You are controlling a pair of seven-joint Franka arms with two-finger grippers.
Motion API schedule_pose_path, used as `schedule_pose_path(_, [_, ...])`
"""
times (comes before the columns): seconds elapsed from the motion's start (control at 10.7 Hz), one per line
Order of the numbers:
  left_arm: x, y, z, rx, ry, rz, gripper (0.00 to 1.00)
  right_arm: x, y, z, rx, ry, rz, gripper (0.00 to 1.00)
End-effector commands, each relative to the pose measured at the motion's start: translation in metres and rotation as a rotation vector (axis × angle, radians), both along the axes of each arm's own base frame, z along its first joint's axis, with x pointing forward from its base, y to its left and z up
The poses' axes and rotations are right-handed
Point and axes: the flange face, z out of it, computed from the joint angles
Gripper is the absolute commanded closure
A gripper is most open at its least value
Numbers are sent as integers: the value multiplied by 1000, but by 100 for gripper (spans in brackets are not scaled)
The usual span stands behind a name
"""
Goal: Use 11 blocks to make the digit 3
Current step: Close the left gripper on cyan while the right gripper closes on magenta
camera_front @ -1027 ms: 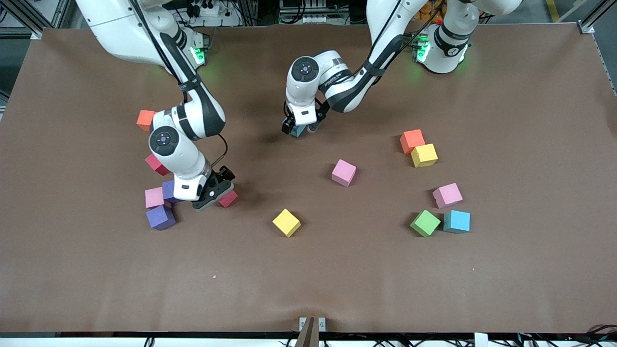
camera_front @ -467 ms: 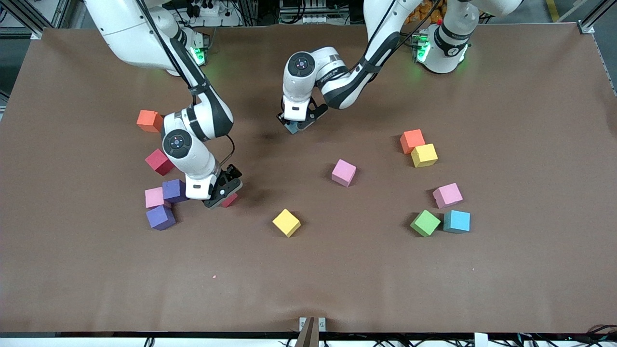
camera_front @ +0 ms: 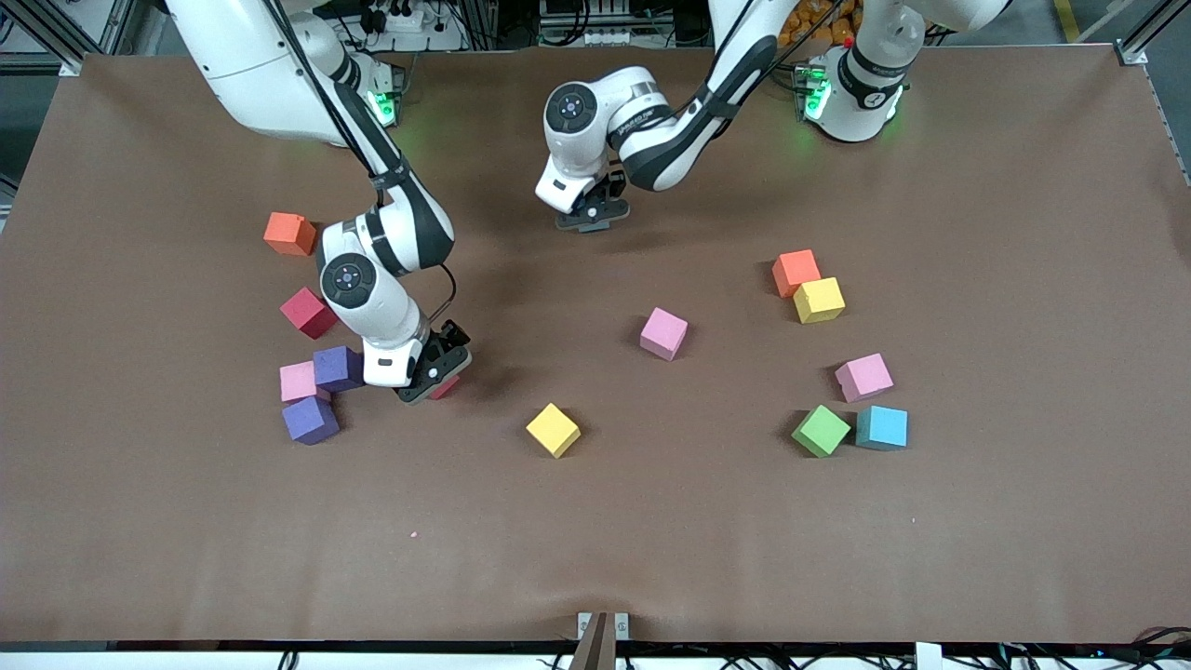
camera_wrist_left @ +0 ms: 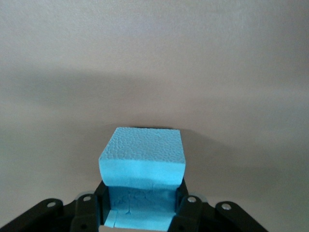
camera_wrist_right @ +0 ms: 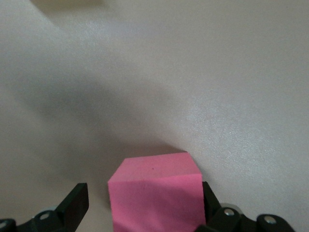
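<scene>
My left gripper (camera_front: 590, 220) hangs over the table's middle near the robots' bases, shut on a teal-blue block (camera_wrist_left: 142, 154) that fills the space between its fingers (camera_wrist_left: 186, 208). My right gripper (camera_front: 435, 377) is low over a red block (camera_front: 448, 387), open, with that block (camera_wrist_right: 154, 193) between its fingers and a gap on one side. Other blocks lie scattered: yellow (camera_front: 553, 429), pink (camera_front: 663, 332), orange (camera_front: 796, 272), yellow (camera_front: 819, 300), pink (camera_front: 863, 377), green (camera_front: 821, 430), teal-blue (camera_front: 881, 427). No digit 3 shows.
Beside the right gripper, toward the right arm's end, lie a purple block (camera_front: 338, 368), a pink one (camera_front: 298, 380), another purple (camera_front: 310, 420), a red one (camera_front: 309, 312) and an orange one (camera_front: 288, 233). Brown table cover (camera_front: 595, 540) spreads nearer the front camera.
The left gripper shut on the teal-blue block and shifted toward the bases. The right gripper shifted slightly over the red block, coming lower.
</scene>
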Motion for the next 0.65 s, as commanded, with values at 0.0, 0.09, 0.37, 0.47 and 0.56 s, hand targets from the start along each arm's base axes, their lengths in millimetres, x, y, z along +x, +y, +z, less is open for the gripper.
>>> schedule_pose_path(0.0, [-7, 7, 11, -1, -4, -129, 92, 3, 4, -10, 12, -8, 6, 0])
schedule_pose_path(0.09, [-8, 6, 10, -7, -4, -141, 92, 4, 3, -10, 11, -10, 6, 0])
schedule_pose_path(0.37, [-17, 9, 1, -17, 1, -175, 92, 6, -2, -15, 3, -3, 3, 0])
schedule_pose_path(0.47, [-17, 8, -1, -26, -1, -172, 92, 7, -5, -15, 3, -3, -3, 0])
schedule_pose_path(0.56, [-17, 9, -5, -24, 2, -167, 92, 7, -4, -16, 4, -1, -3, 0])
